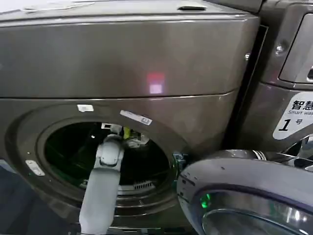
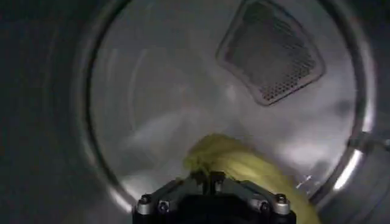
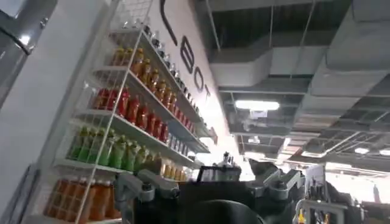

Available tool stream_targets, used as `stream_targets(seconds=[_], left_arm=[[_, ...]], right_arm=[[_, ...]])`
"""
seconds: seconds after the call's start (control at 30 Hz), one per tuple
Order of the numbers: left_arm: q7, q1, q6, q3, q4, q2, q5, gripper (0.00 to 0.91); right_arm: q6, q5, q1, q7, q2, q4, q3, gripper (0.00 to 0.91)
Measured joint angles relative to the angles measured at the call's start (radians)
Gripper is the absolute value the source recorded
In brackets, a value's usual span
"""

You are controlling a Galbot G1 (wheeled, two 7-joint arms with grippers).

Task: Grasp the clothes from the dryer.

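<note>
My left arm reached through the open porthole of the bronze-grey dryer [image 1: 146, 58], its left gripper [image 2: 213, 182] deep inside the drum. My fingers were closed on the yellow-green garment [image 2: 244, 161], which bunched directly at the fingertips and trailed away beneath them against the pale drum wall. A perforated vent panel [image 2: 271, 52] sat on the back wall beyond my fingers. My right gripper [image 3: 225, 173] pointed up toward shelves of bottles [image 3: 131, 109]; its fingers were open.

The left arm [image 1: 105, 181] is seen reaching from the lower left of the frame into the dryer [image 1: 122, 63] porthole, where yellow-green clothes [image 1: 127, 133] are glimpsed.
</note>
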Motion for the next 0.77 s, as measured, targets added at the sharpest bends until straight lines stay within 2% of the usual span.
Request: stream_targets(seconds=[0.3, 0.77], left_arm=[[-0.052, 0.018, 0.018, -0.003, -0.01, 0.009, -0.083, 0.0], [-0.054, 0.02, 0.014, -0.004, 0.002, 0.02, -0.106, 0.0]], right_arm=[[-0.001, 0.01, -0.003, -0.001, 0.001, 0.008, 0.011, 0.907], [-0.029, 0.016, 0.001, 0.004, -0.014, 0.007, 0.044, 0.907]])
